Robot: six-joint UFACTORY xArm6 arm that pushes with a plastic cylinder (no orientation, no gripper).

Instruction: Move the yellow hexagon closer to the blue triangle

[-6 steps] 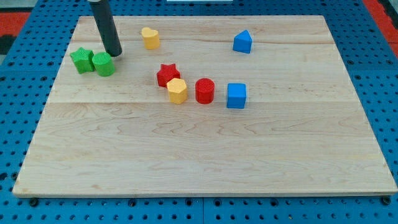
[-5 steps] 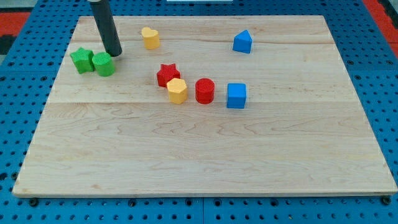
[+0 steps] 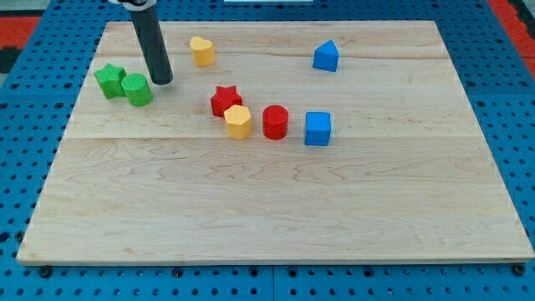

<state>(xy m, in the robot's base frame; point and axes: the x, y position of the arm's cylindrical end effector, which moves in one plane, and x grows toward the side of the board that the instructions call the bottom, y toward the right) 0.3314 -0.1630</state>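
The yellow hexagon point(image 3: 238, 122) sits near the board's middle, touching the red star point(image 3: 224, 100) at its upper left. The blue triangle point(image 3: 326, 56) lies at the view's upper right, well apart from the hexagon. My tip point(image 3: 162, 82) is at the upper left, just right of the green cylinder point(image 3: 137, 89) and well left of the hexagon. The rod rises toward the view's top.
A green star point(image 3: 109, 80) touches the green cylinder on its left. A yellow heart point(image 3: 201, 51) lies near the top edge. A red cylinder point(image 3: 275, 121) and a blue cube point(image 3: 318, 128) stand right of the hexagon. The wooden board point(image 3: 276, 209) rests on a blue pegboard.
My tip has moved a little to the right and down, past the green cylinder's right side. The green cylinder has shifted slightly to the left and down. The other blocks have not moved.
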